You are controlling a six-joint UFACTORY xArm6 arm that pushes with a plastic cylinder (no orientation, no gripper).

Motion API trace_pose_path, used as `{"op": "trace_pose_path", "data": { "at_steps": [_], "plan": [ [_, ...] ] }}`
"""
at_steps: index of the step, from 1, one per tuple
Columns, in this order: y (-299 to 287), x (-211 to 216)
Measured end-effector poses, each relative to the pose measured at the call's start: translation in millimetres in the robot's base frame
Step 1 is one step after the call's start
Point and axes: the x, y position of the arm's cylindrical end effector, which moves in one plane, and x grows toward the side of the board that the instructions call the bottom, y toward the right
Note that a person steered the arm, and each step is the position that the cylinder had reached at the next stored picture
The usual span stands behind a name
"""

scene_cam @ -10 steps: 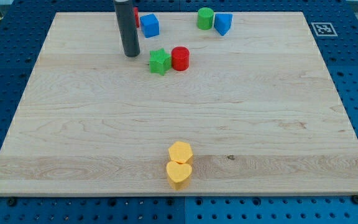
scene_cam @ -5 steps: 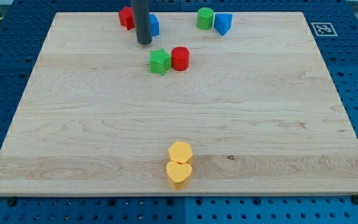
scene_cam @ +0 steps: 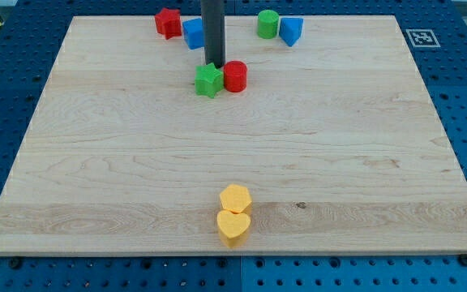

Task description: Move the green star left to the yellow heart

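My tip (scene_cam: 214, 65), the end of a plain rod tool with nothing to open or grip and holding nothing, sits at the upper edge of the green star (scene_cam: 208, 80), touching or just short of it. The green star touches the red cylinder (scene_cam: 235, 75) on its right. Up and to the view's left of the rod stand the blue cube (scene_cam: 193, 33) and the red star (scene_cam: 167, 22), close together. At the view's top right, the green cylinder (scene_cam: 267, 23) sits beside a blue wedge-like block (scene_cam: 291, 31). Well apart, near the bottom edge of the wooden surface (scene_cam: 96, 162), the yellow heart (scene_cam: 233, 227) lies touching a yellow hexagon-like block (scene_cam: 235, 199) just above it.
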Motion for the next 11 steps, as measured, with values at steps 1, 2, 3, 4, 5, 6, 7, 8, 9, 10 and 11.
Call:
{"op": "trace_pose_path", "data": {
  "at_steps": [1,2,3,4,5,6,7,8,9,10,11],
  "plan": [
    [2,9],
    [1,9],
    [-3,13],
    [-5,29],
    [-9,43],
    [-13,58],
    [-17,58],
    [-25,56],
    [-30,63],
    [-30,89],
    [-30,127]
  ]
}}
